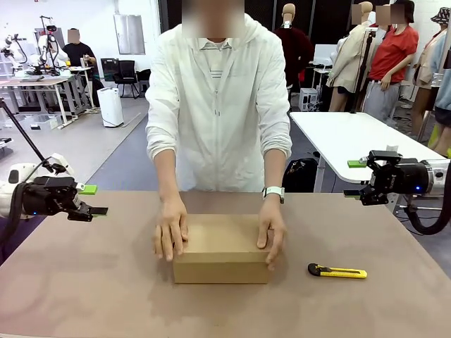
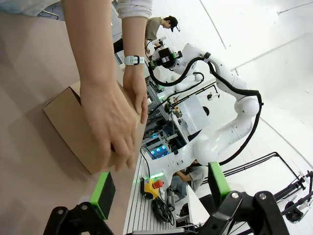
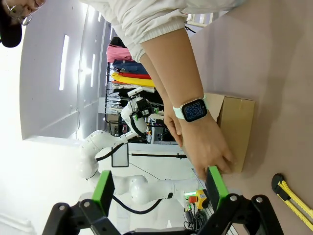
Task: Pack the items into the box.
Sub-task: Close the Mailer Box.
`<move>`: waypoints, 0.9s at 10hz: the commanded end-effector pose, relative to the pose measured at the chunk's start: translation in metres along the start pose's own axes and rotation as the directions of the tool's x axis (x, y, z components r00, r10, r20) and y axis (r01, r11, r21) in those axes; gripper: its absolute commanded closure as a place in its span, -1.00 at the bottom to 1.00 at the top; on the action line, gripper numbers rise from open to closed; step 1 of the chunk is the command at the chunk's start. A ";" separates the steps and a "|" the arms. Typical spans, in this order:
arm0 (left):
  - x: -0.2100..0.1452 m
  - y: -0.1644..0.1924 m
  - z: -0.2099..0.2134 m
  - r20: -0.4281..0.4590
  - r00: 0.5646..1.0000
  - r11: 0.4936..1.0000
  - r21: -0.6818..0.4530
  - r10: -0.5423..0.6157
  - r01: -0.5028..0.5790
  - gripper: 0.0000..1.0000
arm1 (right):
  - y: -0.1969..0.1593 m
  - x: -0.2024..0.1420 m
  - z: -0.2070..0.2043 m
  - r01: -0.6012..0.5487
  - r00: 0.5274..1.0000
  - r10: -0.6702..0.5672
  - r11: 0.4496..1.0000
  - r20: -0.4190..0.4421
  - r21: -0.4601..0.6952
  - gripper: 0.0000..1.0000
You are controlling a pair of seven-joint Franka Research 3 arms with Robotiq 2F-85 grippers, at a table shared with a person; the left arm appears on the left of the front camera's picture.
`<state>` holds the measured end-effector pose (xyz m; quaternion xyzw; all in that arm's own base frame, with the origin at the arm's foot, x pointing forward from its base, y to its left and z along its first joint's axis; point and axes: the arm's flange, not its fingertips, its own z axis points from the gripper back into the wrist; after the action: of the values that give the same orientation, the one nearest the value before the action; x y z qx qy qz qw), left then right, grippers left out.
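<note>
Box [image 1: 220, 248] sits closed on the brown table [image 1: 84, 282], near the middle, a little toward the robot's edge. Flap lid is down flat; contents cannot be seen, so what is inside cannot be told. Plain brown corrugated card, long side facing the front camera.

Person stands at the far edge, leaning over it, both hands on the box. The hand on the robot's left side [image 1: 171, 229] lies palm down over the lid's left end, fingers spilling down the side. The other hand [image 1: 271, 233] presses the lid's right end, fingers curled over the near right corner; a pale-strapped watch [image 1: 273, 191] on that wrist. White zip jacket, sleeves pushed up the forearms.

Yellow-and-black utility knife [image 1: 337, 271] lies flat on the table to the right of the box, apart from it, closer to the robot's edge.

Left gripper [image 1: 94, 200] hangs above the table's left edge, well apart from the box, fingers spread, nothing between the green pads [image 2: 103, 192]. Right gripper [image 1: 354, 178] hangs off the table's right edge, raised, also spread wide and empty; in its wrist view the box [image 3: 236, 132] and knife [image 3: 293, 201] lie beyond its fingers.
</note>
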<state>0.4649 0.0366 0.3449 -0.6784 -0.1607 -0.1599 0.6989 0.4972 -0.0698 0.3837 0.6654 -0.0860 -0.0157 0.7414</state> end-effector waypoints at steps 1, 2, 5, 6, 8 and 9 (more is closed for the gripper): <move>0.001 -0.002 -0.001 0.008 1.000 1.000 -0.016 -0.019 0.019 -1.00 | 0.005 0.000 0.000 -0.009 1.000 0.009 1.000 -0.011 0.002 -1.00; 0.001 -0.002 -0.001 0.008 1.000 1.000 -0.016 -0.019 0.019 -1.00 | 0.005 0.000 0.000 -0.009 1.000 0.009 1.000 -0.011 0.002 -1.00; 0.001 -0.002 -0.001 0.008 1.000 1.000 -0.016 -0.019 0.019 -1.00 | 0.005 0.000 0.000 -0.009 1.000 0.009 1.000 -0.011 0.002 -1.00; 0.001 -0.002 -0.001 0.008 1.000 1.000 -0.016 -0.019 0.019 -1.00 | 0.005 0.000 0.000 -0.009 1.000 0.009 1.000 -0.011 0.002 -1.00; 0.001 -0.002 -0.001 0.008 1.000 1.000 -0.016 -0.019 0.019 -1.00 | 0.005 0.000 0.000 -0.009 1.000 0.009 1.000 -0.011 0.002 -1.00; 0.001 -0.002 -0.001 0.008 1.000 1.000 -0.016 -0.019 0.019 -1.00 | 0.005 0.000 0.000 -0.009 1.000 0.009 1.000 -0.011 0.002 -1.00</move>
<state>0.4649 0.0366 0.3449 -0.6784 -0.1607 -0.1600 0.6989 0.4972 -0.0698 0.3837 0.6654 -0.0860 -0.0157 0.7414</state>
